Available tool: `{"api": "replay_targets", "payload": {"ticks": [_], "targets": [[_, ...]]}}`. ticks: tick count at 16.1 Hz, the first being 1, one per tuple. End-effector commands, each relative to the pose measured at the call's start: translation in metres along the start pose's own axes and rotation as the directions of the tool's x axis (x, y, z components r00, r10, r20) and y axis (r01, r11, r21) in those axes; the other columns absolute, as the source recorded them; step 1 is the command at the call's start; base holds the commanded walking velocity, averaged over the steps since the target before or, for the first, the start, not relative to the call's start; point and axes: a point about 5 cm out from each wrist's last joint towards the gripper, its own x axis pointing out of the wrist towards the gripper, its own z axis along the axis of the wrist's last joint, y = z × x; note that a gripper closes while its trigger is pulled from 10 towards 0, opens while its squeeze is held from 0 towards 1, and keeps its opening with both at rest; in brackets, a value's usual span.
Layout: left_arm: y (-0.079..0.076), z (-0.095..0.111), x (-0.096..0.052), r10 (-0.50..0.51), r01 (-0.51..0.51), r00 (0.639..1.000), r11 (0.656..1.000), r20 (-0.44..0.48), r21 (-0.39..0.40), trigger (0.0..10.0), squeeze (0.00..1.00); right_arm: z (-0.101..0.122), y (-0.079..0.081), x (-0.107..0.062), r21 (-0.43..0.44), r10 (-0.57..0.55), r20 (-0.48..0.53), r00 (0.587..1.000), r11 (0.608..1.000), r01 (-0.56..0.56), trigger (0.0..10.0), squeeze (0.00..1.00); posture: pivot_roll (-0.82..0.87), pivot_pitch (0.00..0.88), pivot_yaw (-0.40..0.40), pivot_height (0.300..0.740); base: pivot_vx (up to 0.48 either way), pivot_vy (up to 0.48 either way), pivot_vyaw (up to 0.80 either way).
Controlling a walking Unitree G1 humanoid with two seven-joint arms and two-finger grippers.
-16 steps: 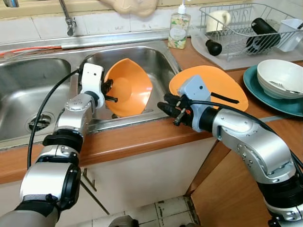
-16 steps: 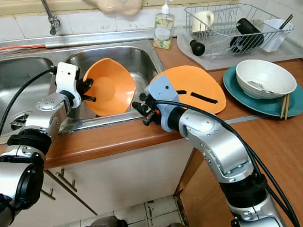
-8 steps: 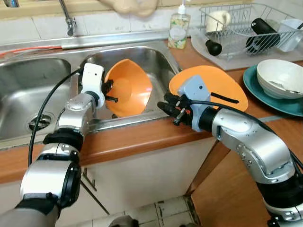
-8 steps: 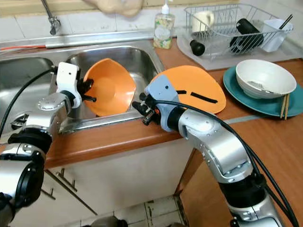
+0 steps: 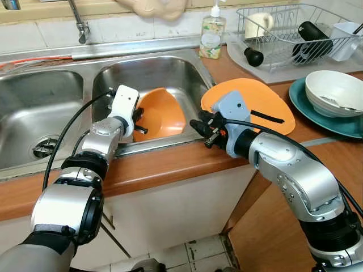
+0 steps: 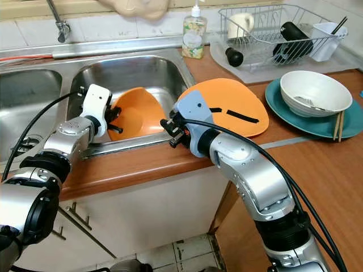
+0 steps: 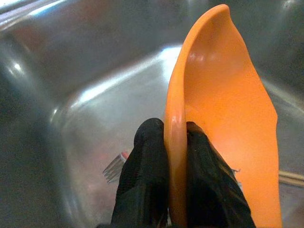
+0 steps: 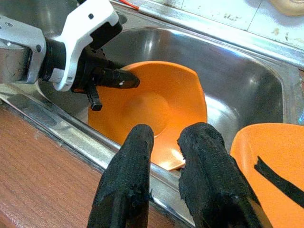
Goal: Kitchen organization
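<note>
An orange bowl (image 5: 164,112) stands on edge in the right sink basin (image 5: 170,73), leaning near the front wall. My left gripper (image 5: 138,121) is shut on the bowl's rim (image 7: 175,142), one finger (image 7: 147,171) on each side. An orange plate (image 5: 252,102) with a black strip (image 5: 266,117) on it lies on the wooden counter to the right of the sink. My right gripper (image 5: 199,128) hovers over the sink's right front corner, at the plate's near edge; its fingers (image 8: 130,180) stand a narrow gap apart, holding nothing.
A fork (image 7: 114,167) lies on the basin floor. A soap bottle (image 5: 212,31) and a dish rack (image 5: 295,34) with cups stand behind. A white bowl (image 5: 334,90) sits on a teal plate (image 5: 300,99) at right, chopsticks (image 6: 337,124) beside it. The left basin (image 5: 39,113) and the tap (image 5: 79,22) are to the left.
My left gripper has carried the orange bowl down and toward the basin's front wall; the bowl now sits lower in the sink. The right arm has barely moved.
</note>
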Motion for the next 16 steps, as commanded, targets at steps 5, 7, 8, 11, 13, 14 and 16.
{"api": "replay_targets", "payload": {"ticks": [5, 7, 8, 11, 13, 14, 16], "targets": [[0.000, 0.008, 0.002, -0.036, 0.036, 0.999, 0.999, -0.022, 0.001, 10.0, 1.00, -0.002, -0.002, -0.001, 0.005, -0.011, -0.011, 1.000, 1.000, 0.012, 10.0, 0.00, -0.06, 0.000, 0.064, 0.740, 0.000, 0.000, 0.00], [-0.002, 0.005, 0.002, -0.053, 0.053, 0.998, 0.999, -0.045, 0.010, 10.0, 1.00, -0.003, -0.002, 0.000, 0.005, -0.016, -0.015, 1.000, 1.000, 0.016, 10.0, 0.00, -0.06, 0.000, 0.064, 0.740, 0.000, 0.000, 0.00], [-0.002, 0.005, 0.002, -0.052, 0.053, 0.998, 0.999, -0.044, 0.009, 10.0, 1.00, -0.003, -0.002, 0.000, 0.007, -0.018, -0.016, 1.000, 1.000, 0.018, 10.0, 0.00, -0.06, 0.000, 0.064, 0.740, 0.000, 0.000, 0.00], [0.002, 0.008, 0.001, -0.038, 0.038, 0.999, 0.999, -0.005, 0.001, 10.0, 1.00, -0.005, -0.004, -0.002, 0.018, -0.041, -0.023, 0.999, 0.999, 0.041, 10.0, 0.00, -0.06, 0.000, 0.064, 0.740, 0.000, 0.000, 0.00], [0.005, 0.012, -0.001, -0.038, 0.038, 0.999, 0.999, 0.038, -0.010, 10.0, 1.00, -0.005, -0.009, -0.004, 0.031, -0.075, -0.027, 0.997, 0.997, 0.076, 10.0, 0.00, -0.06, 0.000, 0.063, 0.740, 0.000, 0.000, 0.00], [0.010, 0.019, -0.004, -0.022, 0.023, 0.993, 1.000, 0.116, -0.013, 10.0, 1.00, -0.006, -0.017, -0.006, 0.050, -0.128, -0.032, 0.991, 0.990, 0.130, 10.0, 0.00, -0.06, 0.000, 0.060, 0.740, 0.000, 0.000, 0.00], [0.012, 0.023, -0.006, -0.022, 0.026, 0.987, 0.999, 0.160, -0.022, 10.0, 1.00, -0.007, -0.021, -0.008, 0.063, -0.153, -0.034, 0.988, 0.986, 0.155, 10.0, 0.01, -0.06, 0.000, 0.057, 0.740, 0.000, 0.000, 0.00]]}}
